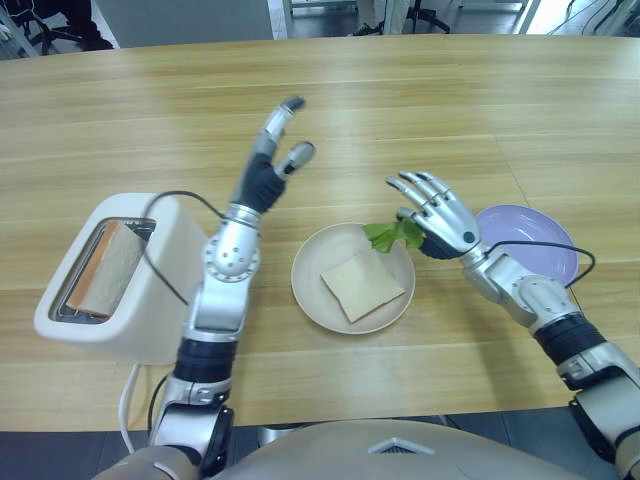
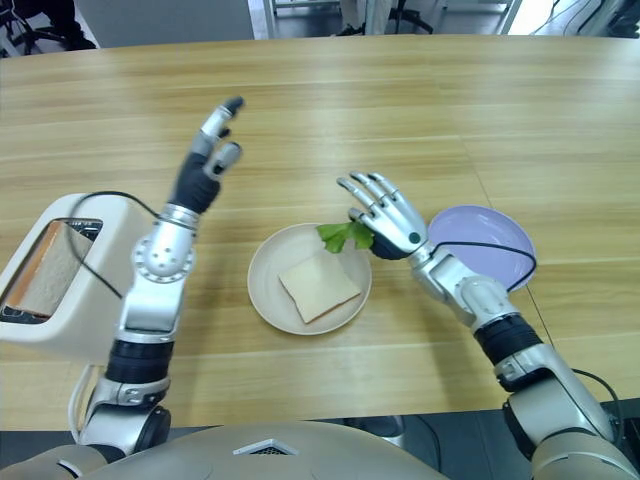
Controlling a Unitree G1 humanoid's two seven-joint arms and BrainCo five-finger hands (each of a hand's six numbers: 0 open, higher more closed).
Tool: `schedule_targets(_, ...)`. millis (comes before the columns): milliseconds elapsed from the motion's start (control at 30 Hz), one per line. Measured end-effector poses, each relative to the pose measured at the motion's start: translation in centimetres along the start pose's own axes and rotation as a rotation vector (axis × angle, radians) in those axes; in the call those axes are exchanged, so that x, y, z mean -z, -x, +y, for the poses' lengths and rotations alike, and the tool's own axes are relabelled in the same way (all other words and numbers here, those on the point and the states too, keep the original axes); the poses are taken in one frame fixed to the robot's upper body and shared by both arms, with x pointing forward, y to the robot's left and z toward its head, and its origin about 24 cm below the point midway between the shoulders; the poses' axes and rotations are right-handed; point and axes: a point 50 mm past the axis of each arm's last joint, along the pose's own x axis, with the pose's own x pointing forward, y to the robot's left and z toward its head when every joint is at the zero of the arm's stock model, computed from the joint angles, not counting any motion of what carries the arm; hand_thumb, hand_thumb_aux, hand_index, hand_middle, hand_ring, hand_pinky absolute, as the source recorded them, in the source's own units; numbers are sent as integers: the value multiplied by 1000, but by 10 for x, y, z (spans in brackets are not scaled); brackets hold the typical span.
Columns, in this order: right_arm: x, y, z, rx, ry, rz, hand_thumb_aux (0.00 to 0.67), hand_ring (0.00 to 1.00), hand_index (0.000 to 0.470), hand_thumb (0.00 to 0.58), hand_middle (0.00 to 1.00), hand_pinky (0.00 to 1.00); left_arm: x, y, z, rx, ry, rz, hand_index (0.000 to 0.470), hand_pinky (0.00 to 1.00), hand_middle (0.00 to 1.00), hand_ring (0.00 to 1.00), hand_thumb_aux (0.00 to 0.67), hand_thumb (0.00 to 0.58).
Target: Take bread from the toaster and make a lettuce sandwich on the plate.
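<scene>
Two hands are up over the bench (image 1: 420, 100). We see our right hand (image 1: 440, 215) with its upper fingers fanned out, while underneath a green, ruffled lettuce leaf (image 1: 393, 235) is pinched against it. The leaf hangs at the far right rim of the cream plate (image 1: 310, 295), just above the edge. On that plate lies one bread slice (image 1: 362, 286), pale and square, flat and turned at an angle; the leaf is near its far corner, and we cannot tell whether they touch. Just right of the plate, behind our right forearm, sits a purple dish (image 1: 535, 235). Our left hand (image 1: 270, 165) is raised well left of the plate, fingers stretched out and holding nothing. Further left stands the white toaster (image 1: 90, 330), with a second slice (image 1: 105, 265), browner at its crust, standing in the slot.
</scene>
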Motion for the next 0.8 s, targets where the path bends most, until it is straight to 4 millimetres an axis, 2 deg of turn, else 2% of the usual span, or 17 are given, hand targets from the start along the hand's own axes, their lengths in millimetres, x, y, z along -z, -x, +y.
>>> schedule_targets(100, -10, -3, 7, -16, -26, -34, 670, 0, 460, 580, 0, 0, -10, 9, 34, -4, -190, -7, 0, 0, 0, 0, 0, 0)
schedule_targets(200, -20, -5, 15, -43, -58, -69, 670, 0, 460, 580, 0, 0, -17, 18, 81, -40, -383, 43, 0, 0, 0, 0, 0, 0)
schedule_targets(233, -25, -5, 18, -53, -76, -82, 670, 0, 460, 580, 0, 0, -22, 24, 101, -40, -475, 77, 0, 0, 0, 0, 0, 0)
schedule_targets(300, -28, -3, 23, -82, -89, -91, 670, 0, 460, 580, 0, 0, -26, 32, 125, -64, -554, 131, 0, 0, 0, 0, 0, 0)
schedule_targets(400, -36, -2, 33, -135, -119, -114, 670, 0, 460, 580, 0, 0, -21, 64, 155, 37, -715, 333, 0, 0, 0, 0, 0, 0)
schedule_targets(567, -38, 1, 43, -191, -131, -122, 670, 0, 460, 580, 0, 0, -13, 101, 174, 182, -821, 571, 0, 0, 0, 0, 0, 0)
schedule_targets(633, -37, 2, 45, -209, -127, -122, 670, 0, 460, 580, 0, 0, -13, 108, 178, 223, -856, 620, 0, 0, 0, 0, 0, 0)
schedule_targets(800, -38, 5, 49, -233, -130, -127, 670, 0, 460, 580, 0, 0, -1, 122, 173, 350, -870, 704, 0, 0, 0, 0, 0, 0)
